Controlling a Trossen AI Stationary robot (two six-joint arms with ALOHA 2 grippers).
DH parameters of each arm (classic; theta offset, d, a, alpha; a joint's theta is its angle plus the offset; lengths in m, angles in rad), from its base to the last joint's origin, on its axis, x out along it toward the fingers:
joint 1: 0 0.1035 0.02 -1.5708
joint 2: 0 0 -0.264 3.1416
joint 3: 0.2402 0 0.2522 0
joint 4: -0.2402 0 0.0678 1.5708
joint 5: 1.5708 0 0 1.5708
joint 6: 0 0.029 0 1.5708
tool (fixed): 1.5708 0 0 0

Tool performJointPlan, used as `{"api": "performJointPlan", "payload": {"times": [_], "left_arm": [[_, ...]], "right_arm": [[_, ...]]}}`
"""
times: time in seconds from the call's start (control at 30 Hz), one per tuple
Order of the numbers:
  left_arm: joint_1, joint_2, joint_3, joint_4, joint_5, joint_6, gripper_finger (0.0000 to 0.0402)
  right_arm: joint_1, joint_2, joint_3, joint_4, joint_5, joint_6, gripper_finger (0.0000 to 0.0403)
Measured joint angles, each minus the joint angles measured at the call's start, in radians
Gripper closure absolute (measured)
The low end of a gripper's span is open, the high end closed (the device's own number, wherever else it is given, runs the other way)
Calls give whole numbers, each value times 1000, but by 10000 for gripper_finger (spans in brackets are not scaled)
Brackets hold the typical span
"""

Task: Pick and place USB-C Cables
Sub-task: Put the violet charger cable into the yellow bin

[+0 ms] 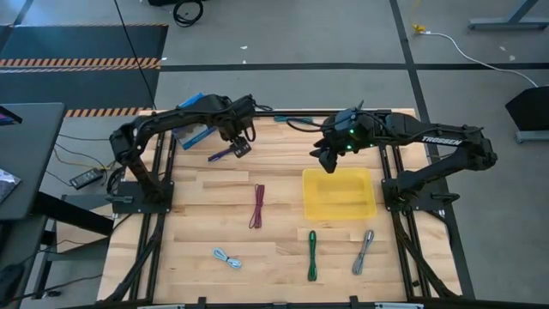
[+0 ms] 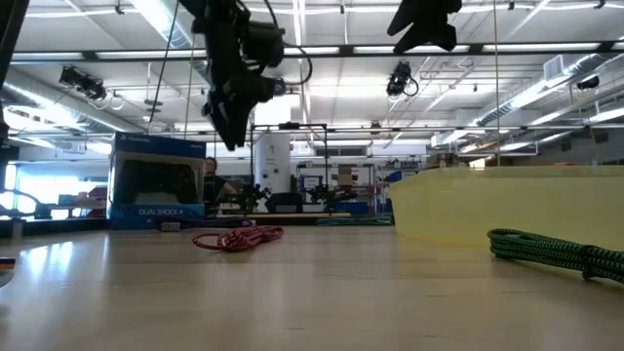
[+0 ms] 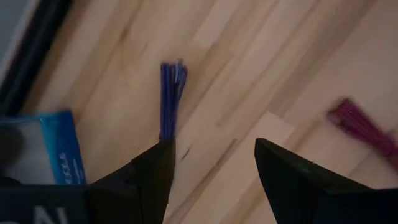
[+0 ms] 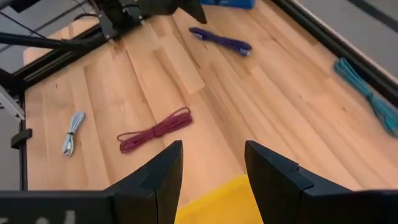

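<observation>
The left gripper [image 1: 239, 144] hangs over the far left part of the table [image 1: 197, 225], right above the purple cable [image 1: 225, 154]. Its 2 fingers [image 3: 152, 180] stand wide apart and hold nothing. In the left wrist view the purple cable lies flat on the wood, and one end of it goes out of sight behind 1 finger. Just beside it, farther left, is a blue box [image 1: 194, 130]. It looks like the step in hand is picking up the purple cable, and the grab has not been made yet. For the next move, the left gripper would need to go down with 1 finger on each side of the thin cable, then squeeze it and lift. The cable is skinny and lies flat, so the fingers must reach nearly to the wood. The right gripper [image 1: 329, 158] waits in the air at the far edge of the yellow tray [image 1: 338, 194], open about halfway and empty. I see no cable in the tray, so I think the job is just starting. The other cables all lie on the table: a maroon cable [image 1: 257, 206] in the middle, a light blue cable [image 1: 227, 257] near left, a green cable [image 1: 312, 255] and a grey cable [image 1: 364, 251] near right, and a teal cable [image 4: 365, 93] at the far edge.
</observation>
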Motion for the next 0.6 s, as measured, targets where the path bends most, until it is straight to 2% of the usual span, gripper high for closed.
{"api": "performJointPlan", "payload": {"times": [0.23,0.47,0.6], "left_arm": [[25,0,-141,120,2,-2,175],[26,0,-278,244,46,5,175],[26,0,-307,257,-1,48,175]], "right_arm": [[10,-7,0,-66,0,59,224],[15,-7,0,-103,-21,121,224],[15,-7,0,-111,-29,131,224]]}}
